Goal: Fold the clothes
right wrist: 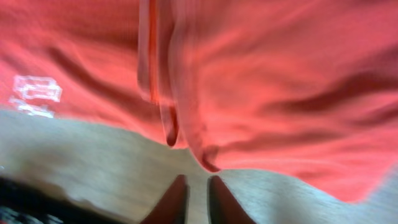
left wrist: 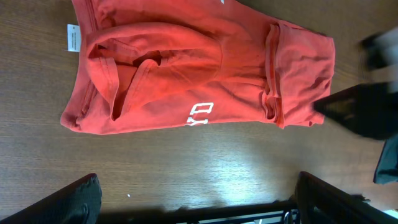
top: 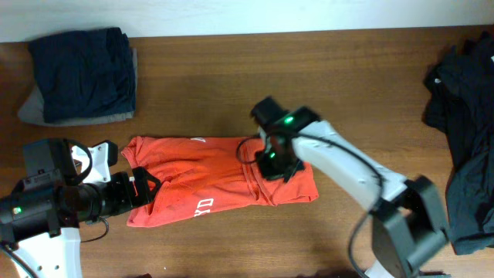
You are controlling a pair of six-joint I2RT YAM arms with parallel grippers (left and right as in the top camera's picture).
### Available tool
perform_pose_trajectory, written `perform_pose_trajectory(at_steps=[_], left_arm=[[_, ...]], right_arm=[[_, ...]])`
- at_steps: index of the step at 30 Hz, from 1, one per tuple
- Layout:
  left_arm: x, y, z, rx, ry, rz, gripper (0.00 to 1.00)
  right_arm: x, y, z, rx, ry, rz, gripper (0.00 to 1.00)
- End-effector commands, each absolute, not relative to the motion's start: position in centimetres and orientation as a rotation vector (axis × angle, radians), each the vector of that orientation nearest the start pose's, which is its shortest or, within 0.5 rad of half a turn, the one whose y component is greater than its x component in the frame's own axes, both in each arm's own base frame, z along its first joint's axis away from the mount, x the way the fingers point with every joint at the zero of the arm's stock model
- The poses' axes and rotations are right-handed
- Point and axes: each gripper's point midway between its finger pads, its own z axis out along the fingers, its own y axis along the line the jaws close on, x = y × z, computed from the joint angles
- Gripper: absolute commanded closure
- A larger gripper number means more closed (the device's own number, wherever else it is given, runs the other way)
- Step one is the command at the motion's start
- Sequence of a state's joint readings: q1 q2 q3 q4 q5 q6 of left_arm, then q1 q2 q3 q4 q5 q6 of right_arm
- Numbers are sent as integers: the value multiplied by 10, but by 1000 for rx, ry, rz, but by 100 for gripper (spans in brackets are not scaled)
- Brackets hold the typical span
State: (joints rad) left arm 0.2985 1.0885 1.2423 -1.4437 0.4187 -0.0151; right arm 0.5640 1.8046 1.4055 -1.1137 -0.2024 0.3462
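Observation:
An orange-red T-shirt (top: 216,179) with white lettering lies partly folded across the middle of the table, its right end doubled over. The left wrist view shows the shirt (left wrist: 186,68) rumpled, with a white label (left wrist: 73,38) at its edge. My left gripper (top: 143,185) hovers by the shirt's left end, open wide and empty; in its own view the left gripper (left wrist: 196,199) frames bare wood. My right gripper (top: 274,164) is over the shirt's folded right part. Seen from the right wrist, the right gripper (right wrist: 198,186) stands slightly open just off the shirt's hem (right wrist: 267,81), gripping nothing.
A folded navy garment on a grey one (top: 81,73) sits at the back left. A heap of dark clothes (top: 463,116) lies along the right edge. The right arm (left wrist: 367,109) shows as a dark shape past the shirt's far end.

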Motion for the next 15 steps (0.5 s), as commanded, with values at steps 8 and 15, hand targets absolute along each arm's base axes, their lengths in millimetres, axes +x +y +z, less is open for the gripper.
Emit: perform_pose_trajectory(at_steps=[8, 15], left_arm=[[207, -10, 221, -328, 2742, -524, 1], [207, -10, 221, -328, 2742, -524, 1]], right_arm=[[270, 188, 53, -317, 3172, 280, 78], [244, 211, 21, -332, 3207, 564, 82]])
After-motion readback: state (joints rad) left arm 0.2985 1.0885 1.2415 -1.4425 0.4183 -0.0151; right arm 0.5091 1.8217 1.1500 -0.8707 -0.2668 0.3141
